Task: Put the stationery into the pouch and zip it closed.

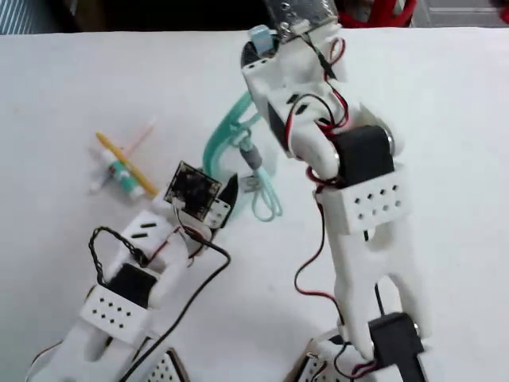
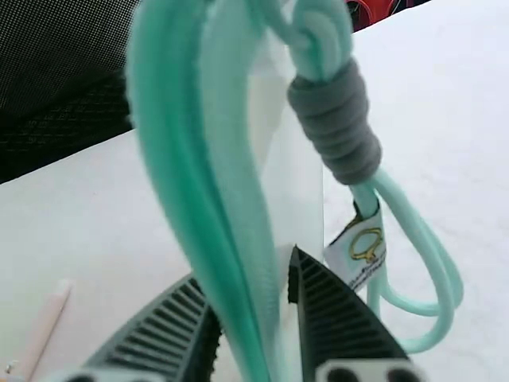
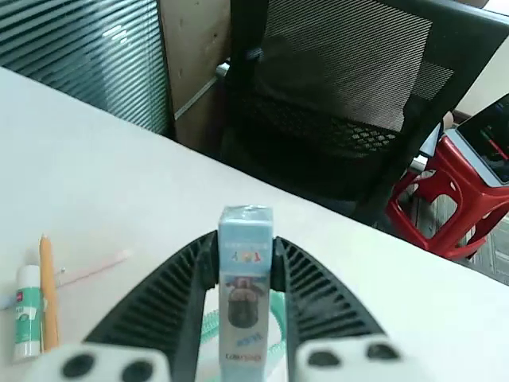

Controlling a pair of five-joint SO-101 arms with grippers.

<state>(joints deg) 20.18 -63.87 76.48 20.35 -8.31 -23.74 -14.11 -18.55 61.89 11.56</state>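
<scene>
The left gripper (image 2: 245, 274) is pinched tight on the green edge of the pouch (image 2: 187, 159). The edge goes up right between its two black fingers (image 2: 334, 318). Just past the gripper's tip, a gray knot (image 2: 334, 127) ties a green cord (image 2: 433, 270). The cord hangs in a loop beside one finger. A little paper tag (image 2: 359, 248) sits on the cord, close to that finger.

The right gripper (image 3: 245, 243) holds a small blue box (image 3: 245, 286). The box stands straight up between its fingers and sticks out a bit past the tips. A bit of the green pouch shows just under the box.

From above, the pouch lies on the white table (image 1: 71, 87), and the left gripper has hold of the end next to it. The right gripper is up over the other end, with the box in it.

Off to one side of the left gripper, well apart from the pouch, lie a yellow pencil (image 1: 127, 165) and a glue stick (image 1: 119, 171), side by side. A pink stick (image 1: 140, 135) lies near them.
</scene>
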